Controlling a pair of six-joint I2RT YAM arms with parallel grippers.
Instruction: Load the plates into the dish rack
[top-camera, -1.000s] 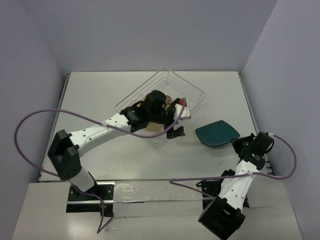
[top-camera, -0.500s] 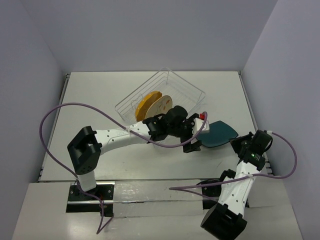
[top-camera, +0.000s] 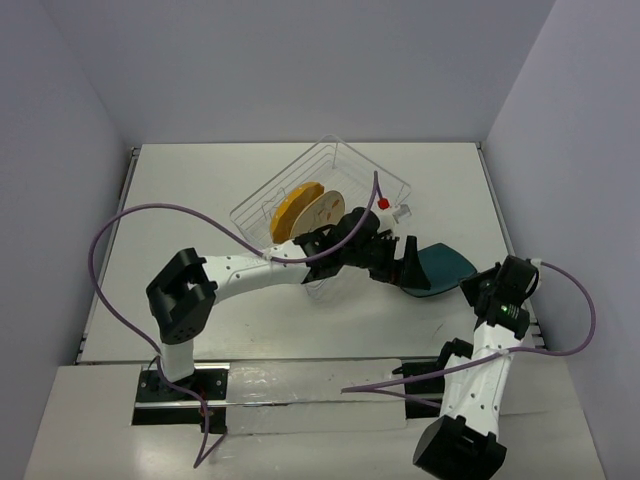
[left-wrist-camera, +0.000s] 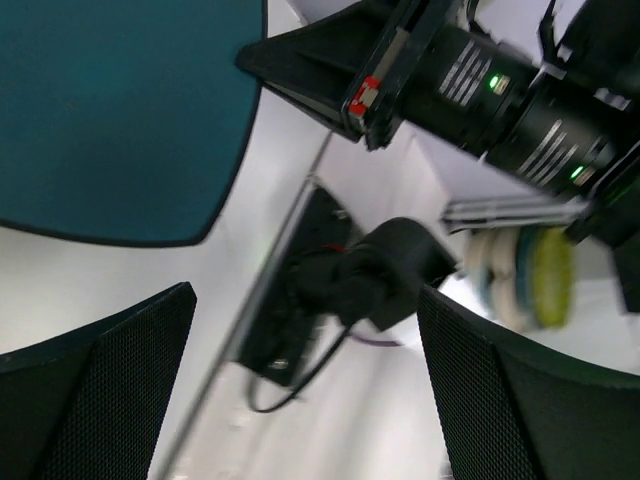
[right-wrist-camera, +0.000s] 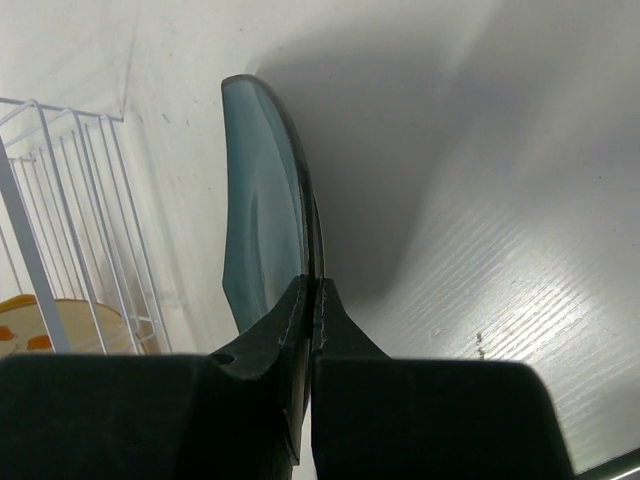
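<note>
The dish rack (top-camera: 345, 180) sits at the middle back. The orange-yellow plate (top-camera: 288, 210) and the beige plate (top-camera: 322, 211) stand on edge in it, side by side. The dark teal plate (top-camera: 450, 265) lies to the right of the rack. My right gripper (top-camera: 473, 288) is shut on its right rim; in the right wrist view the jaws (right-wrist-camera: 312, 292) pinch the plate's edge (right-wrist-camera: 262, 210), tilted up off the table. My left gripper (top-camera: 408, 262) is open and empty at the plate's left edge. In the left wrist view the plate (left-wrist-camera: 110, 110) lies beyond the spread fingers (left-wrist-camera: 95, 390).
The rack's wires (right-wrist-camera: 60, 190) and a bit of the beige plate (right-wrist-camera: 60, 325) show left in the right wrist view. The right arm (left-wrist-camera: 500, 85) fills the left wrist view's upper right. Purple cables loop over the table's left (top-camera: 130, 215) and right (top-camera: 585, 320).
My left arm has swung right from over the rack to the teal plate's left edge, uncovering the two plates standing in the rack. My right gripper keeps hold of the teal plate.
</note>
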